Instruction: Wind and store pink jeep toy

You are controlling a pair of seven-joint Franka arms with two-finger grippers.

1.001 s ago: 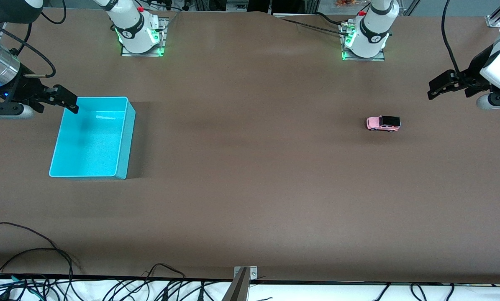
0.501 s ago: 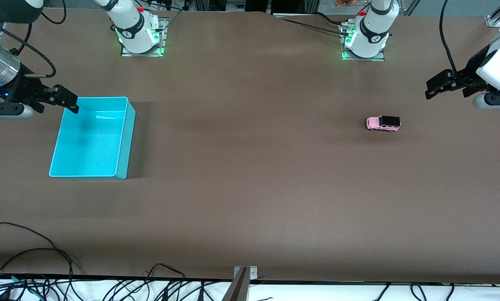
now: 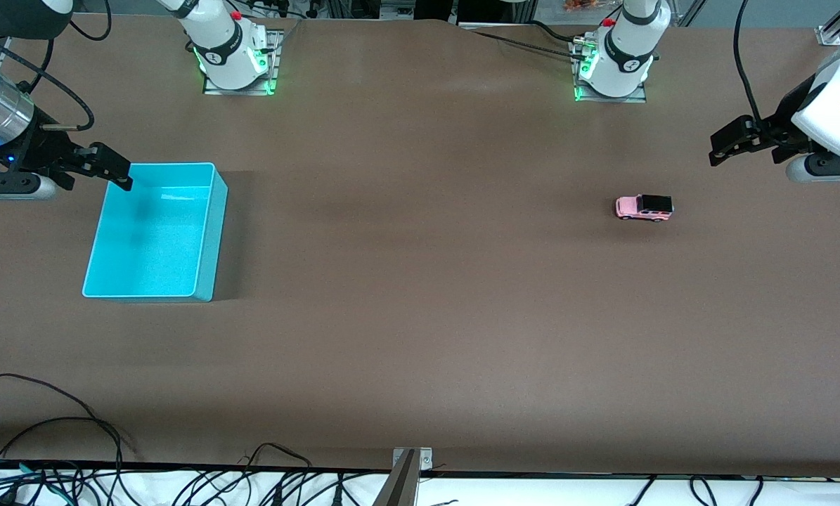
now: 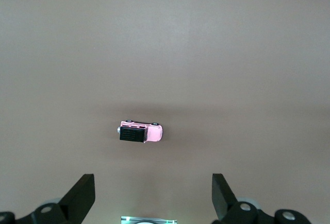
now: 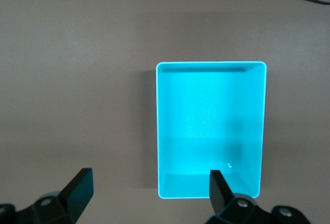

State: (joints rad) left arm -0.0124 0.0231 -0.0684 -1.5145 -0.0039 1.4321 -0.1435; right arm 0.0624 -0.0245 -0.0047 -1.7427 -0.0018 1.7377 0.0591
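I read the step in hand as the approach to the pink jeep toy (image 3: pixel 644 208), which sits on its wheels at the right of centre in the front view, on the bare brown table (image 3: pixel 420 316) toward the left arm's end, well apart from the turquoise bin (image 3: pixel 212 232) at the left of the frame. The left gripper (image 3: pixel 732 144) hangs in the air at the upper right of the front view, fingers spread wide and holding nothing; in the left wrist view the jeep (image 4: pixel 141 132) lies just above the gap between the 2 fingertips (image 4: pixel 82 193), its black roof toward one finger and its pink hood toward the other. I would bring the left gripper over the jeep until the body sits centred in that gap, then turn the wrist so the pads meet the 2 long flat sides, not the hood and tail, since the short body offers little to hold lengthwise. I judge a low grasp on the body best, leaving the wheels free to press and drag on the table for winding. The right gripper (image 3: pixel 103 169) waits, spread and empty, over the bin's rim at the upper left; in the right wrist view the bin (image 5: pixel 211 74) shows empty.
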